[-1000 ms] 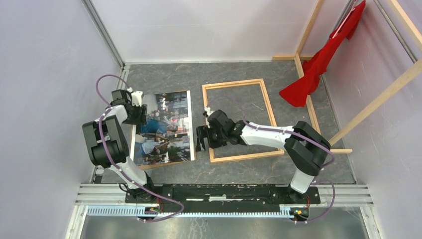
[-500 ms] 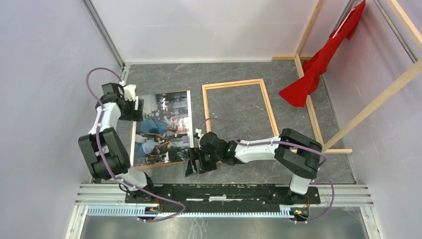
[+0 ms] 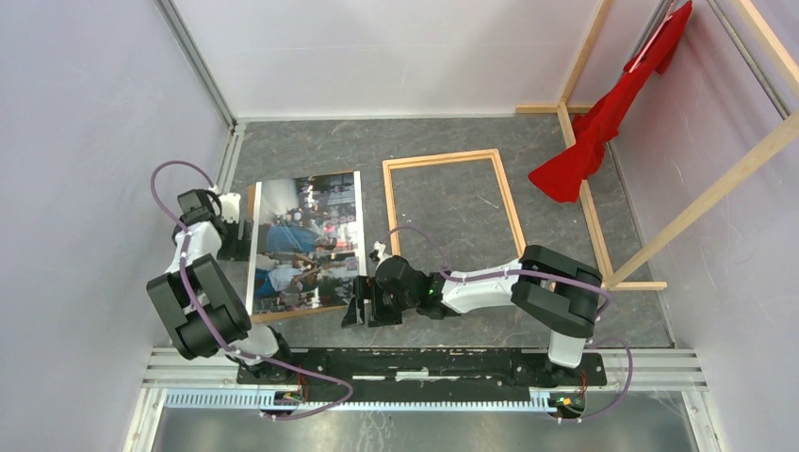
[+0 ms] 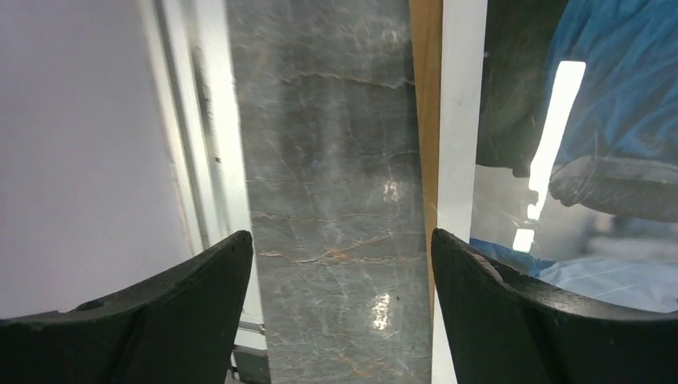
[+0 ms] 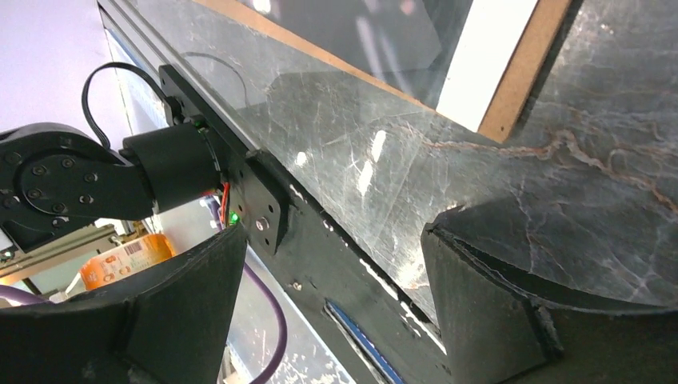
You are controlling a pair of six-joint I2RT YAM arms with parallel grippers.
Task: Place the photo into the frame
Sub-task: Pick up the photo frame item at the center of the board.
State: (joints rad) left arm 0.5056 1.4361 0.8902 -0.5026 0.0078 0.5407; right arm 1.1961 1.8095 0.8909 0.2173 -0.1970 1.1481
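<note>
1. Grey marbled worktop [image 3: 452,113] carries the photo [image 3: 306,240] face up on a brown backing board [image 3: 252,212], left of centre. The frame [image 3: 440,158] lies just beside it to the right, apart from it, with the worktop showing through.
2. Left fingers [image 3: 229,240] stand apart over bare worktop just off the board's left edge, with nothing between them.
3. Right fingers [image 3: 356,311] stand apart and low, near the board's near right corner, holding nothing.
4. Judgement: the step in hand is getting hold of the photo. Insertion is not yet begun.
5. Recommendation: the print lies flat, so 1 finger should slide under an edge or corner to part paper from board before closing. Take the photo only.
6. Recommendation: with 2 holds, lift level, carry right without bending, and square the corners to the frame's rails before release.
7. Risk: creasing the paper, or dragging the board along.
</note>
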